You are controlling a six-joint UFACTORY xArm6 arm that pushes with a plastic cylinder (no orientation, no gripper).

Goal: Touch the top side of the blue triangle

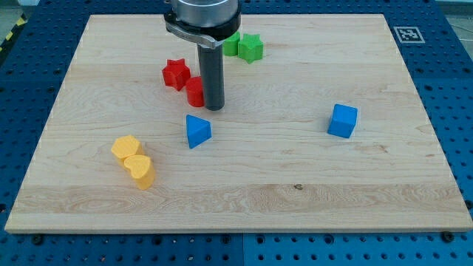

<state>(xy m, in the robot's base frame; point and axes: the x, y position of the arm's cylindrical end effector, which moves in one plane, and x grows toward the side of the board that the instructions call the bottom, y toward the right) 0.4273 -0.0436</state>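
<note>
The blue triangle (197, 131) lies on the wooden board (295, 170) left of its middle. My tip (214, 108) stands just above and slightly right of the triangle, a small gap apart. A red block (194, 91), its shape partly hidden by the rod, sits right against the rod's left side. A red star (176, 74) lies up and left of that.
A green star (250, 48) and another green block (231, 44), partly hidden behind the rod, lie near the view's top. A blue cube (342, 120) sits at the right. Two yellow blocks (126, 148) (140, 170) lie at the lower left.
</note>
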